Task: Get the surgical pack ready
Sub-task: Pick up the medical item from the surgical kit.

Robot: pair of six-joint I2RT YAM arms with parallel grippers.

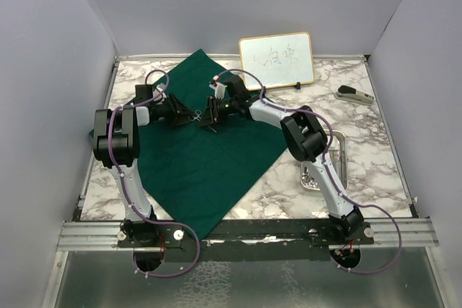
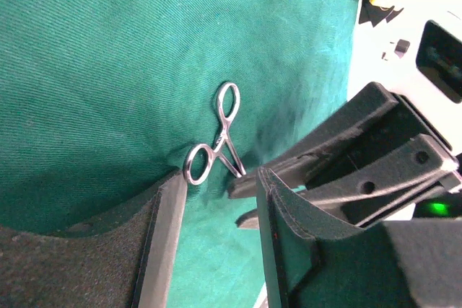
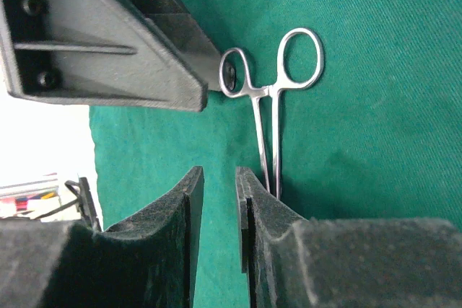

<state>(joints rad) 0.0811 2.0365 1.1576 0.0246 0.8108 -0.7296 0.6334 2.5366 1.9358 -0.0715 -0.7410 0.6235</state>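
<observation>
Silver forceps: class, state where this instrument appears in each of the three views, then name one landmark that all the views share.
Top external: the forceps are tiny, left of centre in the upper half.
Left wrist: the forceps are at the centre, finger rings spread up and left.
Right wrist: the forceps are upper middle, rings on top, shafts running down.
Shared landmark: the dark green cloth beneath it.

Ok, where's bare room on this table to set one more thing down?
Most open: the near half of the green cloth, between the two arm bases, and the bare marble table right of the steel tray. Crowded: the cloth's middle, where the left end effector and right end effector meet at the forceps; the whiteboard stands at the far edge.
</observation>
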